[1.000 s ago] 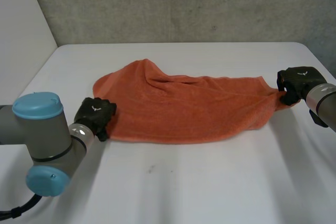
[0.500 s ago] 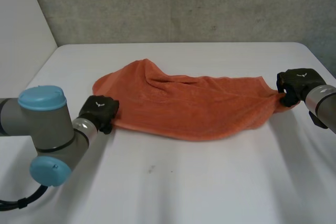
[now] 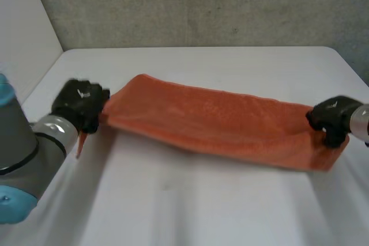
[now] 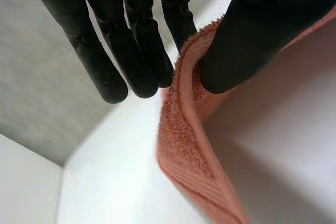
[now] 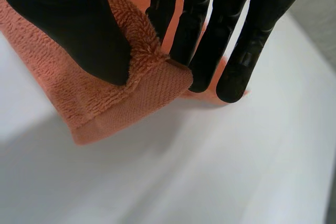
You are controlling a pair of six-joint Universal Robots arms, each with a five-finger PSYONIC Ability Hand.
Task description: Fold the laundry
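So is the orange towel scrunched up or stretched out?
Stretched out: the towel spans between the left robot hand and right robot hand, each pinching one end.

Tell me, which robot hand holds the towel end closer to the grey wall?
The left hand: its end of the orange towel sits farther back, toward the wall; the right hand holds the nearer end.

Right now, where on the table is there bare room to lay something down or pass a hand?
Two bare strips of white table: a wide one on the robot's side of the orange towel, and a narrower one between it and the grey wall. It is crowded at the towel's two ends, where the left hand and right hand pinch it.
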